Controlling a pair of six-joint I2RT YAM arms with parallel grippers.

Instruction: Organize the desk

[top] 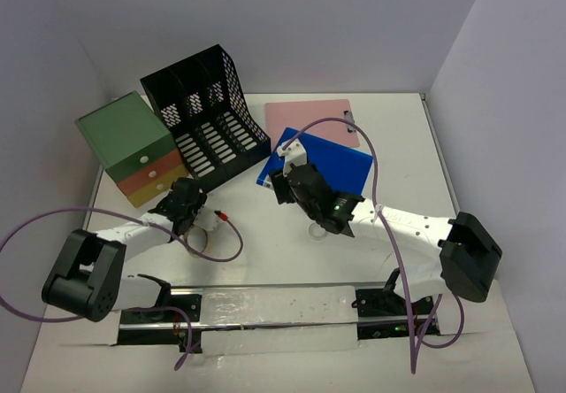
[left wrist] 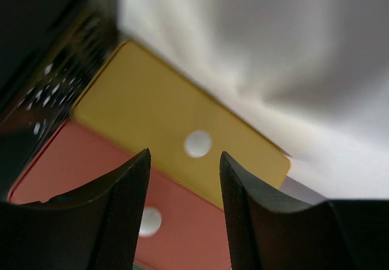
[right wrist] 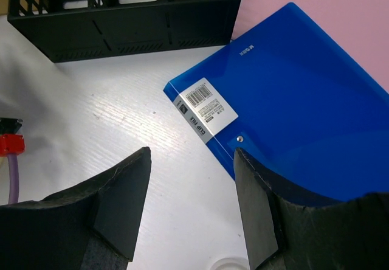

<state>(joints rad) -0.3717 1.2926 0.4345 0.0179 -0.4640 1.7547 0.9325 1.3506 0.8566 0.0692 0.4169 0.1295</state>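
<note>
The white desk [top: 402,145] holds a small drawer unit [top: 133,145] with a green top, an orange drawer [left wrist: 79,173] and a yellow drawer [left wrist: 176,118]. My left gripper [top: 181,200] is open and empty, right in front of those drawers; in the left wrist view its gripper [left wrist: 185,160] frames the yellow drawer's white knob. A blue clip file [top: 323,165] lies partly on a pink clipboard [top: 314,120]. My right gripper [top: 283,181] is open and empty well above the desk at the file's near-left corner, with its right finger over the file [right wrist: 304,87].
A black mesh file organizer [top: 208,114] lies at the back between the drawers and the clipboard, also in the right wrist view [right wrist: 121,14]. A purple cable with a red plug [top: 221,215] loops above the desk from the left arm. Pale walls enclose the desk.
</note>
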